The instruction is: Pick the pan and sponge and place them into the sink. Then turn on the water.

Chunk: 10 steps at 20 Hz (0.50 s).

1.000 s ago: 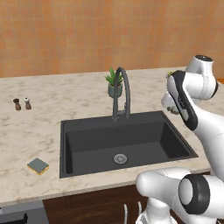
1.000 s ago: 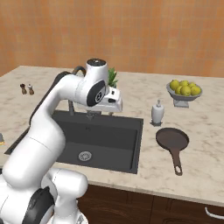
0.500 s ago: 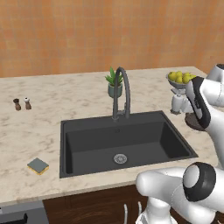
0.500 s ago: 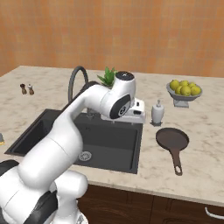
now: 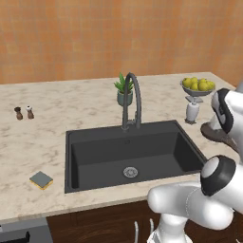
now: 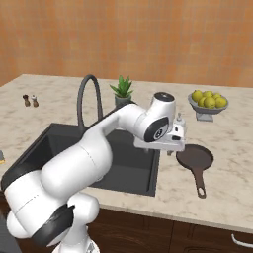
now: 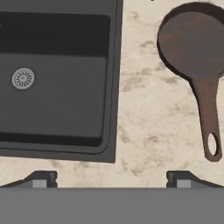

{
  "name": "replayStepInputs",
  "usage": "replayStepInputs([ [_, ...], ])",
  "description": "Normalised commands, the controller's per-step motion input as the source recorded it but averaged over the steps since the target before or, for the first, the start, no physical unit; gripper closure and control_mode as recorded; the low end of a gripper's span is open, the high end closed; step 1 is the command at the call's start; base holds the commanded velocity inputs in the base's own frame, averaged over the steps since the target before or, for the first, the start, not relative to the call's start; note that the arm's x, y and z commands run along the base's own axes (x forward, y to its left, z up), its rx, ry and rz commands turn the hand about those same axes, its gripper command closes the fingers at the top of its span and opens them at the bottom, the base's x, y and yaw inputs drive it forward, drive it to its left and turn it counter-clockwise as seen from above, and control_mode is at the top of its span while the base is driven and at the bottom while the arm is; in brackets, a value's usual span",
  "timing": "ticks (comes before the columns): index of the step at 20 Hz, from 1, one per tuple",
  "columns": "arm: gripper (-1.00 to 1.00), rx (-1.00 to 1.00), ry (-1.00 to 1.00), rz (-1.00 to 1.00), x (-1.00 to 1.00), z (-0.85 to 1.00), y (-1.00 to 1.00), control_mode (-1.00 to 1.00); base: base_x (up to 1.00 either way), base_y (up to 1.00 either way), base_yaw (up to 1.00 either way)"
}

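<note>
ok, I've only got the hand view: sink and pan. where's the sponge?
Observer: Sponge lies on the counter left of the sink, near the front edge.
Operator: water running?
Observer: No, there is no stream from the faucet.
Operator: anything close to the pan?
Observer: A white bottle stands on the counter just behind the pan, and a fruit bowl sits further back.

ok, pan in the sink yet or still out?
Out. The pan sits upright on the counter right of the sink, untouched.
</note>
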Motion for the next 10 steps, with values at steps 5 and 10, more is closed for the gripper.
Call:
replayStepInputs([
  [5, -1.0, 0.0, 0.08, -0.01, 0.0, -0.41, -0.68, -1.0, 0.0, 0.0, 0.0],
  [10, -1.0, 0.0, 0.02, -0.05, 0.0, -0.41, -0.56, -1.0, 0.0, 0.0, 0.0],
])
